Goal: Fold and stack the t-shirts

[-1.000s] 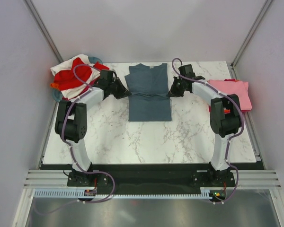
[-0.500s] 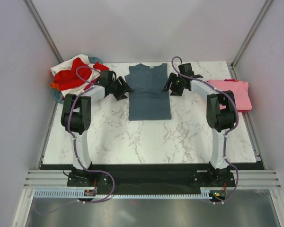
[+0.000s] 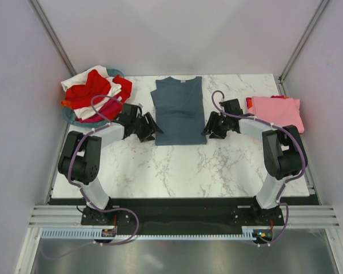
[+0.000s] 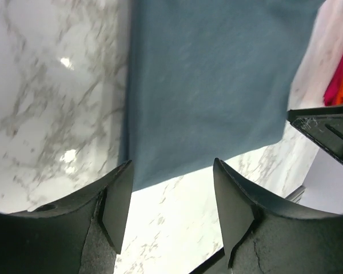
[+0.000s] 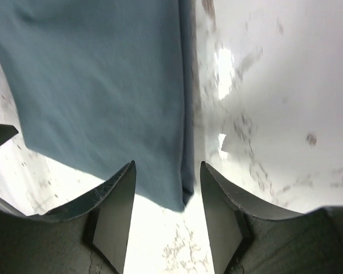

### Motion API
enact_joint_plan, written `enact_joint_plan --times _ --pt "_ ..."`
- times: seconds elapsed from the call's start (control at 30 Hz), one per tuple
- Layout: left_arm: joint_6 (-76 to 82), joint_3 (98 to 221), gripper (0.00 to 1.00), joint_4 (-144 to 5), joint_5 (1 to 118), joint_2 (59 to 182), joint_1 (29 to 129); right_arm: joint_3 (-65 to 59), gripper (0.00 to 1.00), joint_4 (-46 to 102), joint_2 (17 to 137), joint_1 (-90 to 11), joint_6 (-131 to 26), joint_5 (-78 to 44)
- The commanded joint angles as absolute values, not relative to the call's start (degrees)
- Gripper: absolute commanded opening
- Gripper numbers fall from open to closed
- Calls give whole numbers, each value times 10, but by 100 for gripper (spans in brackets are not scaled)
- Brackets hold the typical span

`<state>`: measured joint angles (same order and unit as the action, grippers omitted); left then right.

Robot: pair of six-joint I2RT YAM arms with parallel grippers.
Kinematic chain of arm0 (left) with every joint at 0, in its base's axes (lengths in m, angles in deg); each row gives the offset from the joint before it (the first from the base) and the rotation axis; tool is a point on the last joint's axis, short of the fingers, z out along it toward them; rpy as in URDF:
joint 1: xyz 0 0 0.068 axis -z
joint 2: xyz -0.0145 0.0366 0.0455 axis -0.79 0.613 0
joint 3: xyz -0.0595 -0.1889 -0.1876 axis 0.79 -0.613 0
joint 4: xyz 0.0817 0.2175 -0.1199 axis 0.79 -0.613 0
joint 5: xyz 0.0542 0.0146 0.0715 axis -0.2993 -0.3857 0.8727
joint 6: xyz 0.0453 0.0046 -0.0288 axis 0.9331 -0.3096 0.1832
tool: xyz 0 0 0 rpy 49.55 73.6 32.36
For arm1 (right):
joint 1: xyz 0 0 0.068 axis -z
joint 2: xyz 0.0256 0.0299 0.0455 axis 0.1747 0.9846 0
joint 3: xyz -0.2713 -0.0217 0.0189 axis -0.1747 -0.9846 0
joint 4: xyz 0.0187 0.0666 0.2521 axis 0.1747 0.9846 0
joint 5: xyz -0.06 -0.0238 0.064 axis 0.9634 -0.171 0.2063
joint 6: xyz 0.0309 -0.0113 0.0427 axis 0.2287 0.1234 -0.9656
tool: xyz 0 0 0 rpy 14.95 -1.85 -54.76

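A slate blue-grey t-shirt (image 3: pixel 180 108) lies flat in the middle of the table, its sides folded in to a narrow rectangle with the collar at the far end. My left gripper (image 3: pixel 152 131) stands open, low at the shirt's near left corner; in the left wrist view (image 4: pixel 171 166) the hem (image 4: pixel 211 85) shows between the fingertips, not pinched. My right gripper (image 3: pixel 208 129) is open at the near right corner, and that corner of the shirt (image 5: pixel 103 74) sits between its fingers (image 5: pixel 167 166), not pinched.
A heap of red, white, orange and magenta t-shirts (image 3: pixel 94 92) fills the teal basket (image 3: pixel 68 116) at the far left. A folded pink t-shirt (image 3: pixel 277 111) lies at the right edge. Grey walls close in the table on three sides.
Both grippers were shut at the shirt's mid sides. They have opened, let go, and slid towards me along its edges to the near corners.
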<state>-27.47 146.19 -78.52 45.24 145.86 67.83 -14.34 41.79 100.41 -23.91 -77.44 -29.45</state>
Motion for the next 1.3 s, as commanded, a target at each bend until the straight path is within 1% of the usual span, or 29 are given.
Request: enact_joint_plan --times 0.0,0.13,0.17,0.2,0.3,0.33,0.43,0.47,0.53,0.57,0.63,0.83,0.93,0.97,1.03,1.07,1.1,1.13,1.27 --pt "-246 1422 64 -766 453 1429 676 -195 56 387 968 -246 -759 -318" --pt "-243 1376 62 -760 456 1407 675 -237 50 369 952 -251 -760 -328" --pt "-242 1368 62 -756 456 1398 677 -246 46 367 953 -252 -760 -328" --pt "-246 1360 62 -751 456 1394 677 -250 45 362 955 -253 -760 -328" --pt "-248 1331 61 -733 453 1393 677 -253 41 354 965 -253 -759 -329" --pt "-249 1329 61 -724 452 1394 678 -252 38 353 972 -253 -758 -331" --pt "-250 1324 59 -717 450 1403 678 -245 32 349 981 -253 -759 -335" --pt "-251 1324 57 -717 449 1406 677 -241 24 349 984 -254 -759 -337" --pt "-254 1325 54 -700 446 1416 677 -237 15 349 987 -254 -758 -339" --pt "-255 1326 53 -697 444 1420 677 -235 7 349 987 -254 -758 -339" --pt "-257 1330 50 -689 443 1429 677 -234 0 348 989 -254 -762 -338" --pt "-264 1340 47 -672 446 1452 677 -234 0 348 989 -254 -765 -338" --pt "-265 1343 37 -669 447 1459 677 -233 0 347 990 -256 -766 -338" --pt "-265 1344 29 -669 446 1461 677 -233 0 346 990 -255 -767 -338" --pt "-266 1342 21 -666 445 1465 677 -231 0 346 988 -257 -768 -339" --pt "-266 1341 10 -665 440 1465 678 -229 0 346 988 -257 -769 -340" --pt "-266 1340 5 -664 437 1465 678 -229 0 347 987 -257 -770 -340" --pt "-266 1338 2 -664 434 1464 678 -228 0 347 985 -257 -770 -341" --pt "-263 1328 2 -666 436 1434 678 -231 0 351 970 -258 -773 -351"
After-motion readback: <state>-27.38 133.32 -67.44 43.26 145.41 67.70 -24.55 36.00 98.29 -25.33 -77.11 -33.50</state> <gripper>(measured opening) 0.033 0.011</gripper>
